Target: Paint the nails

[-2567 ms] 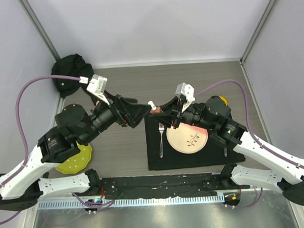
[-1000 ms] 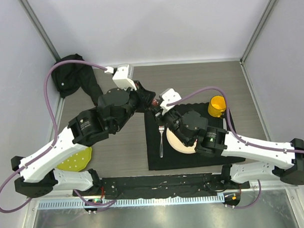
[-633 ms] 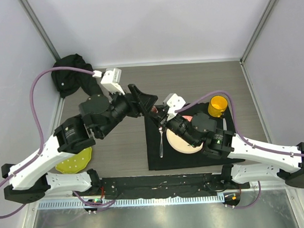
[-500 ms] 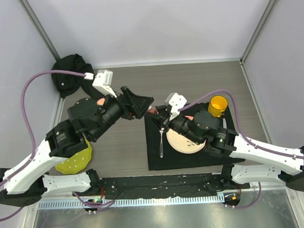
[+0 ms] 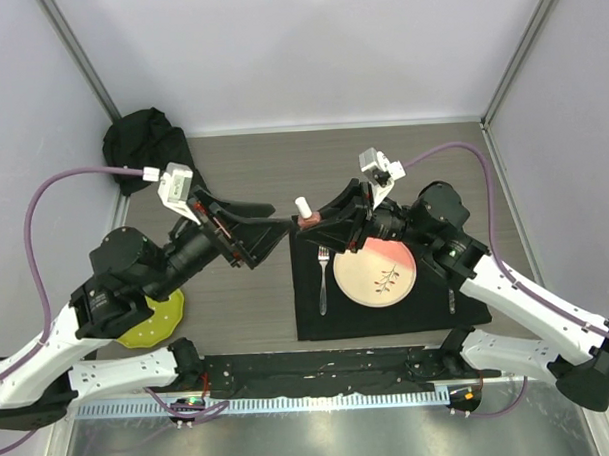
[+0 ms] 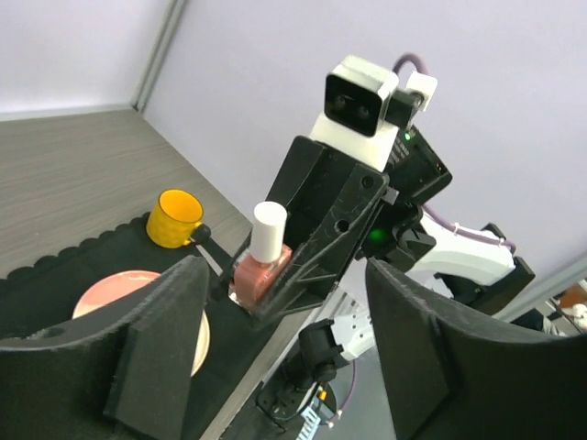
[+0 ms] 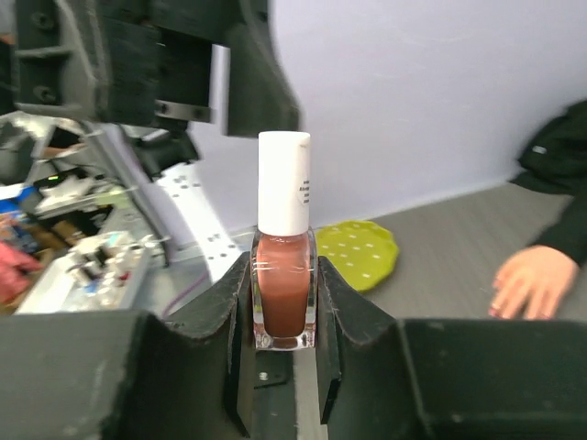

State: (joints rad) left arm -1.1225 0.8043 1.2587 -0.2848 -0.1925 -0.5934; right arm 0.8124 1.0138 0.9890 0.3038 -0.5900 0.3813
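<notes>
My right gripper [image 5: 316, 224] is shut on a small polish bottle [image 5: 305, 214] with pinkish-brown polish and a white cap, and holds it upright above the mat's far left corner. In the right wrist view the bottle [image 7: 284, 280] is clamped between both fingers [image 7: 234, 302]. My left gripper [image 5: 275, 234] is open and empty, pointing at the bottle from the left. In the left wrist view the bottle [image 6: 261, 270] shows just beyond the left gripper [image 6: 293, 367]. The pale mannequin hand [image 7: 532, 280] with a black sleeve [image 7: 555, 151] lies on the table, blurred. Its nails cannot be made out. My left arm hides the hand from the top.
A black mat [image 5: 388, 320] holds a pink-and-cream plate [image 5: 376, 271] and a fork [image 5: 322, 277]. A yellow cup [image 6: 174, 218] stands at the mat's far edge. A yellow-green dotted plate [image 5: 153, 323] lies near left. A black cloth bundle [image 5: 141, 144] sits in the far left corner.
My left arm has drawn back toward the near left, its gripper now level with the bottle. My right arm has swung right, uncovering the plate, with the bottle still in its gripper.
</notes>
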